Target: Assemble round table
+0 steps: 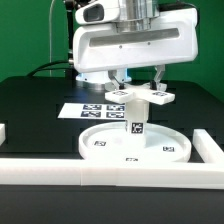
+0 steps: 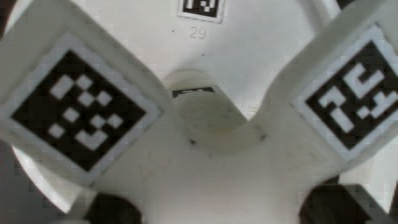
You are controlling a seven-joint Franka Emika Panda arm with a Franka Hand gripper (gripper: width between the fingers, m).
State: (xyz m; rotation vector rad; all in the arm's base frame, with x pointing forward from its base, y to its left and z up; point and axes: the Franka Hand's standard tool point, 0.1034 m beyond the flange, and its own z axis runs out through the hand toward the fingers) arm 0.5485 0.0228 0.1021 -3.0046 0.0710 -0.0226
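Observation:
The large round disc (image 1: 100, 146) lies flat on the black table near the front. The short cylinder leg (image 1: 135, 125) stands upright at the disc's middle, a tag facing the camera. My gripper (image 1: 138, 88) is right above it, shut on the flat cross-shaped piece (image 1: 136, 98), which sits level on or just over the leg's top; I cannot tell if they touch. In the wrist view the cross-shaped piece (image 2: 199, 150) fills the picture, with tagged arms on both sides. My gripper (image 2: 222, 208) has its dark fingertips (image 2: 118, 208) against the piece's edges.
The marker board (image 1: 92, 108) lies behind the disc, toward the exterior view's left. White border rails run along the front (image 1: 110, 172), the left (image 1: 3, 132) and the right (image 1: 208, 148).

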